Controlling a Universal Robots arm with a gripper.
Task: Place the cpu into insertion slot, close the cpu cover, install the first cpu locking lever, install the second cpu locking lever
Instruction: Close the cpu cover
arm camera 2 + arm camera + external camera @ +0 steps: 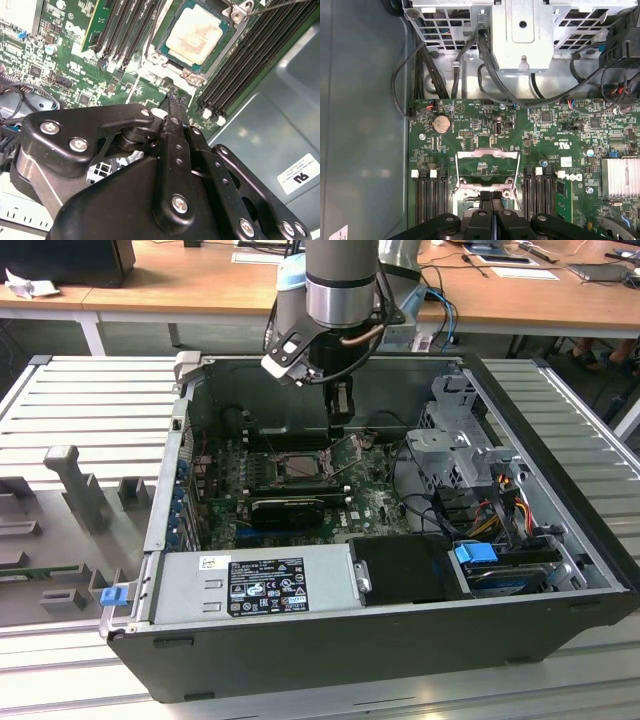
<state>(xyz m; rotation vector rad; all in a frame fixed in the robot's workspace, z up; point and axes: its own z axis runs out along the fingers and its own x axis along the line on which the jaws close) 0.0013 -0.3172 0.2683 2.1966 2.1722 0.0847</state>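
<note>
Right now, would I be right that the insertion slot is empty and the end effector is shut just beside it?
Not quite: the insertion slot holds the cpu, as the second wrist view shows. The end effector is indeed shut just beside it.

The case [330,640] sits mid-frame in the exterior view, top open, with a desk [180,285] running along the top edge behind it and a jig [72,488] off at the left. Inside, the board [225,465] lies flat on the floor, centre-left. The slot [270,470] is in the middle of the board and the cpu [199,31] lies in it, memory slots [247,62] flanking it. The cover [487,154] stands tipped up on the slot's side toward the drive cage [455,445], which is at the right. The gripper [340,427] hangs just above the slot's right edge. The PSU [260,582] lies along the near wall, lower left.
</note>
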